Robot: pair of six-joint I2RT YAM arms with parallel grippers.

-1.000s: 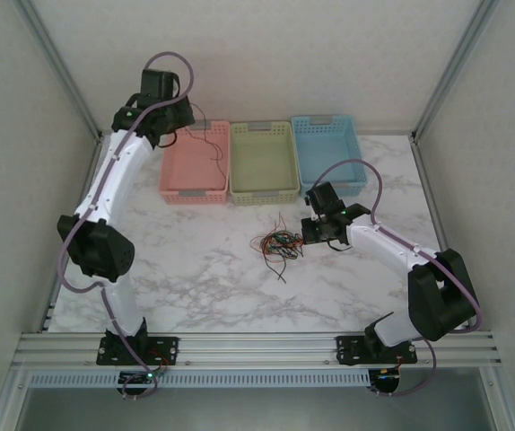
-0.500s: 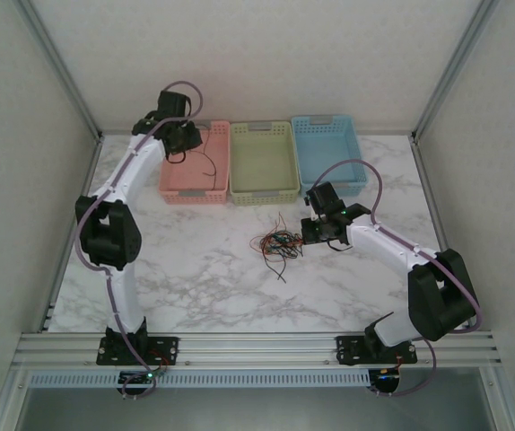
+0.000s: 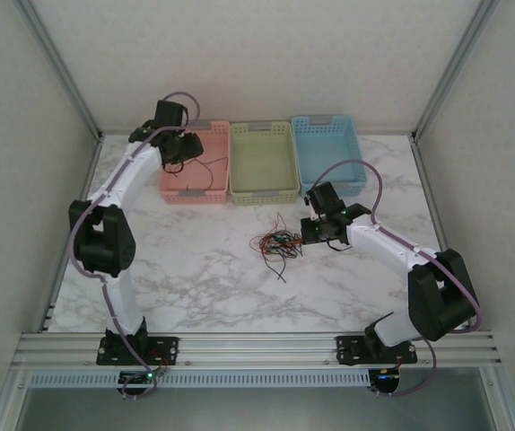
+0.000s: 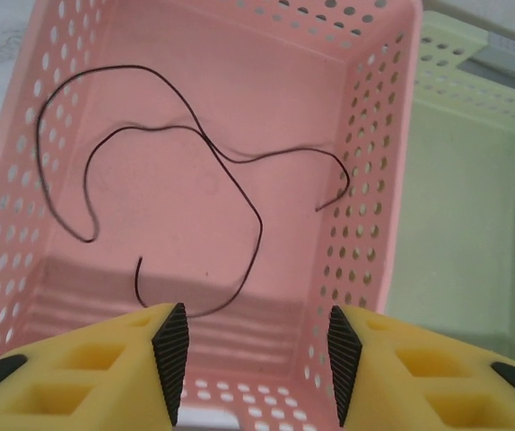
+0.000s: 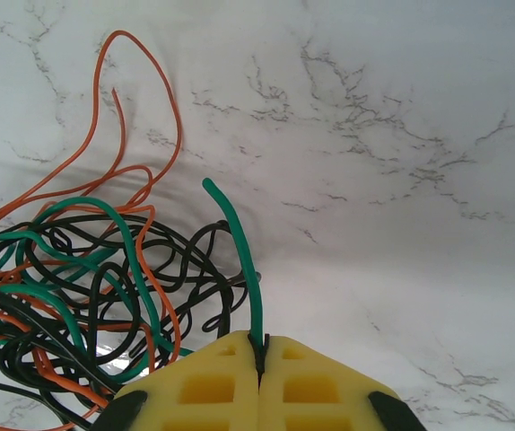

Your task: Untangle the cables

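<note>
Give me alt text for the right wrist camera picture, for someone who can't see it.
The right gripper, yellow-fingered, is shut on a green cable rising from its tips. Beside it a tangle of black, orange and green cables lies on the white marble table.

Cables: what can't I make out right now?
Right wrist: the tangle runs off the left and bottom edges; the right gripper, jaws shut, covers the green cable past the pinch.
Top external: there the tangle is too small to trace strands.

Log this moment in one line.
left gripper: open above pink basket | black cable: loose in basket | right gripper: shut on green cable
</note>
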